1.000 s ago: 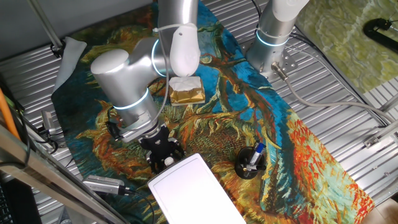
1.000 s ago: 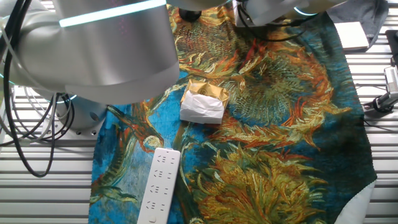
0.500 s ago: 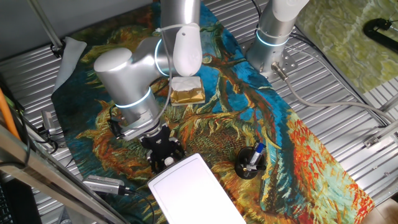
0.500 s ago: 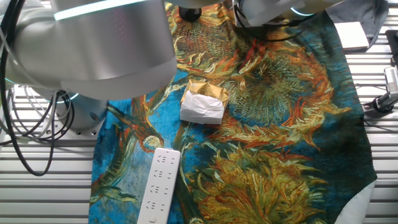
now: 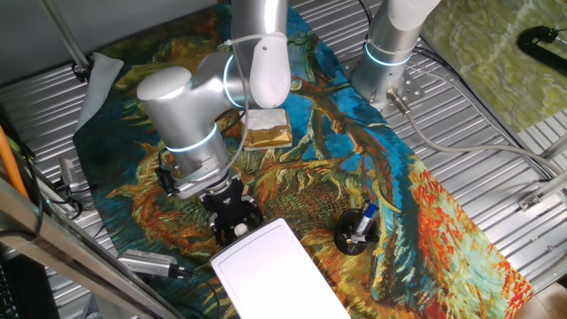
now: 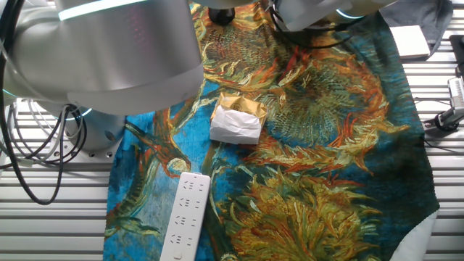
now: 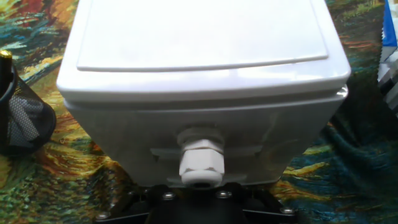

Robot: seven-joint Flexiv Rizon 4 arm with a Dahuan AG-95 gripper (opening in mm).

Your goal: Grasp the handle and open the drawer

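The drawer (image 5: 266, 266) is a white flat-topped box at the near edge of the painted cloth. In the hand view its front face (image 7: 205, 124) fills the frame, with a round white knob handle (image 7: 199, 163) low in the middle. My black gripper (image 5: 236, 220) sits at the box's front edge. In the hand view its fingers (image 7: 199, 190) show as one dark mass, half open at the knob's tip. The drawer front looks flush or barely out; I cannot tell which. In the other fixed view my arm link (image 6: 109, 51) hides the gripper and box.
A gold-and-white foil block (image 5: 266, 128) lies behind my arm and shows in the other fixed view (image 6: 236, 119). A black mesh cup (image 5: 357, 232) with pens stands right of the box, left in the hand view (image 7: 18, 121). A white power strip (image 6: 185, 216) lies nearby. A second arm base (image 5: 390, 53) stands at the back.
My elbow and upper arm have shifted slightly right and back. The gripper and the white box stay where they were.
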